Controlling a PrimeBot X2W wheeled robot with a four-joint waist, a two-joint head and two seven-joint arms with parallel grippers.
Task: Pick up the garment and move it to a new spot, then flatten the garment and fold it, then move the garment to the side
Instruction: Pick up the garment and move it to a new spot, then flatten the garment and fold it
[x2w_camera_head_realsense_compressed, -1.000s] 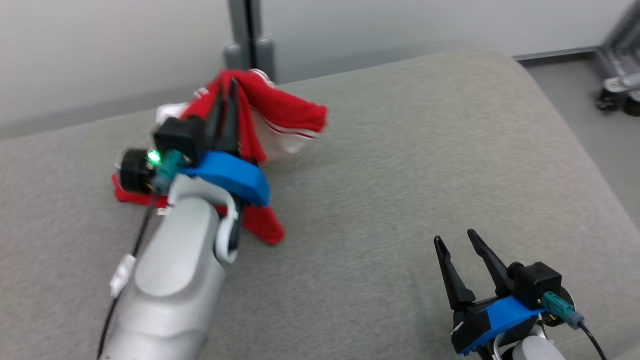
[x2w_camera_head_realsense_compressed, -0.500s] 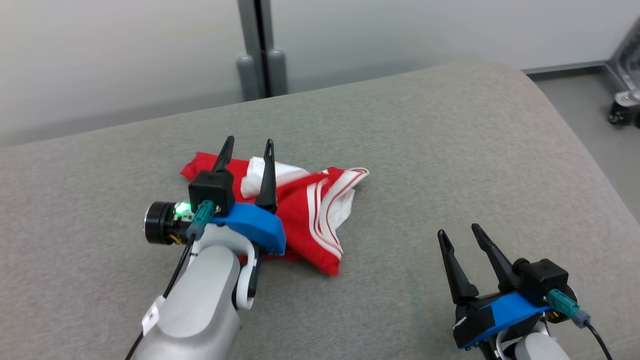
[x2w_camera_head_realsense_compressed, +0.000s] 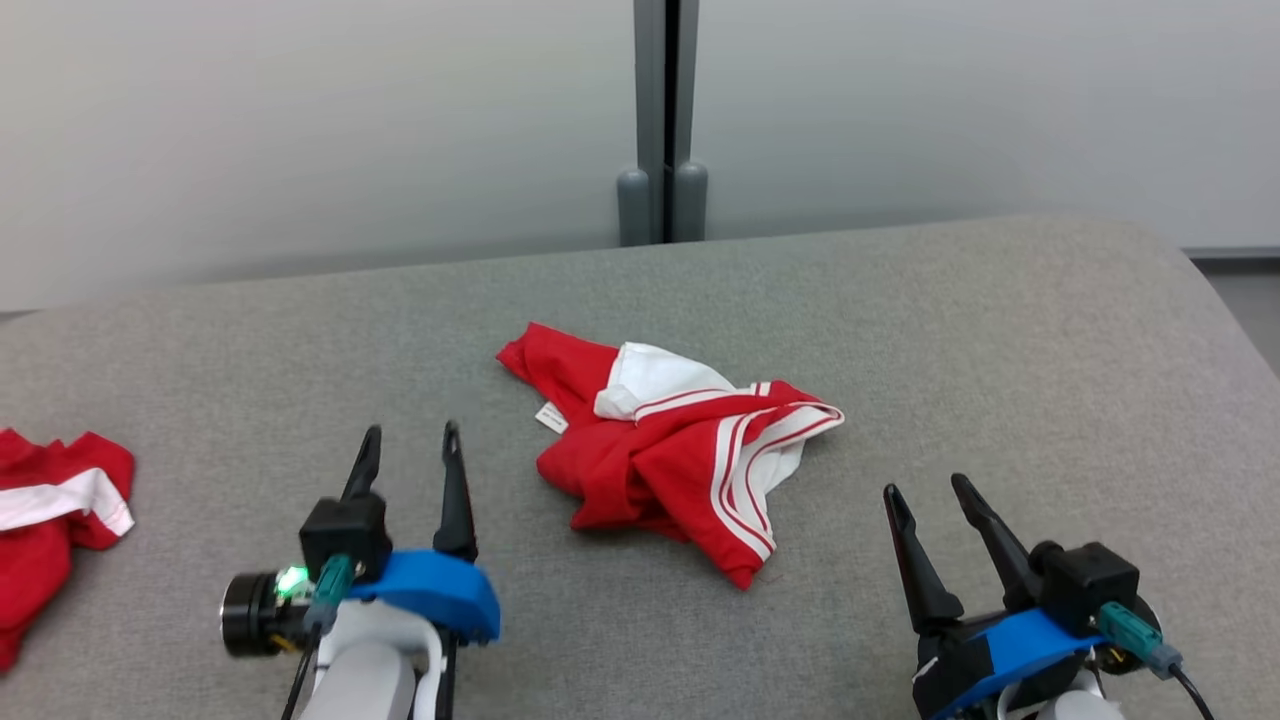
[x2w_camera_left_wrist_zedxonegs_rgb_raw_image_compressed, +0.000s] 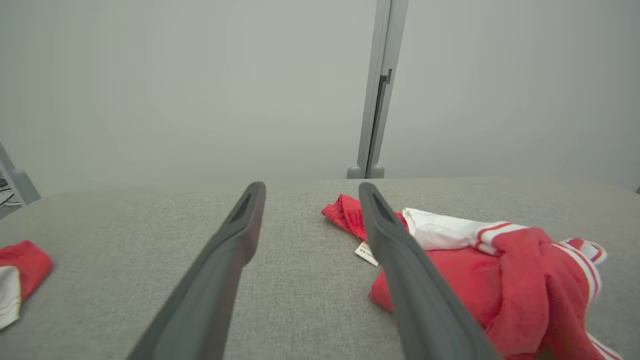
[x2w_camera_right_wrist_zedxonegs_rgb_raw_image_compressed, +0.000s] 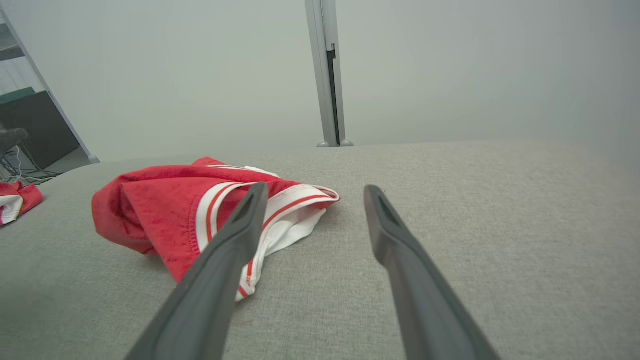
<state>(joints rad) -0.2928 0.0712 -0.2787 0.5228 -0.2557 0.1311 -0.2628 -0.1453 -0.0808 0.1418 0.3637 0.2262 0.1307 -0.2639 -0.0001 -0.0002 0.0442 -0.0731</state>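
Garment: a red piece with white stripes and a white inner part, lying crumpled in a loose heap near the middle of the worktop, with nothing holding it.
Garment's lie: one red corner points to the far left, a striped hem juts to the right, and another striped edge runs down to a point at the near side. The white part sits on top toward the far side.
Tag: a small white label at the garment's left edge, below the far red corner.
Worktop: grey and cloth-covered, with a rounded far right corner.
Left pincer: near and to the left of the garment, apart from it, its two dark fingers spread and pointing away from the robot, grasping nothing. In the left wrist view the garment lies past the right-hand finger, which crosses in front of it.
Right pincer: near and to the right of the garment, apart from it, fingers likewise spread and empty. In the right wrist view the left-hand finger crosses in front of the striped hem.
Second garment: another red and white piece at the worktop's left edge, well apart from the first.
Backdrop: pale wall panels joined by a grey upright post behind the worktop's far edge.
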